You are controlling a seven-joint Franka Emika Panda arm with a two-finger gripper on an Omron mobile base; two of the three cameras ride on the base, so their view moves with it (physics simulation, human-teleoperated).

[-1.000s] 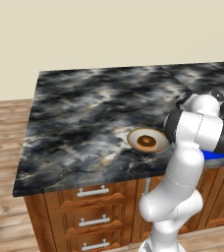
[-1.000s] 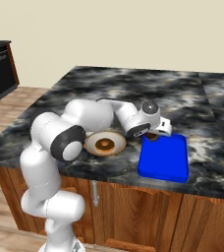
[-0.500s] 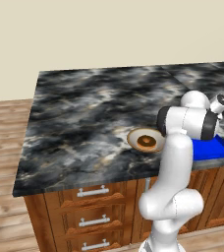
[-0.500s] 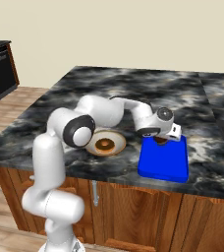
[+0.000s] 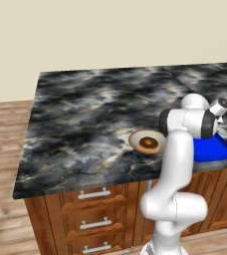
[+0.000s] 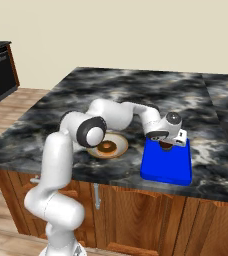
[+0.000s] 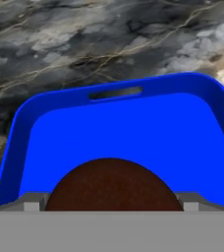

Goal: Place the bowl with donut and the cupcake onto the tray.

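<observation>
- The bowl (image 6: 120, 146) with the donut (image 6: 106, 147) sits on the worktop (image 6: 136, 90), left of the tray, so that half is undone.
- My arm has swung right and now reaches low across the bowl.
- My pincer (image 6: 168, 143) points down, spread wide around the cupcake (image 7: 113, 184); I cannot tell if it grips.
- Both are over the blue tray (image 6: 168, 167), at its far end.

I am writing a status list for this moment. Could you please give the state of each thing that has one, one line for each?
gripper: jaws wide, over the tray's far end, cupcake between the fingers.
cupcake: inside the tray's rim; resting or held, cannot tell.
tray: flat on the counter.
bowl: on the counter beside the tray, not yet moved.
donut: lying in the bowl.
</observation>
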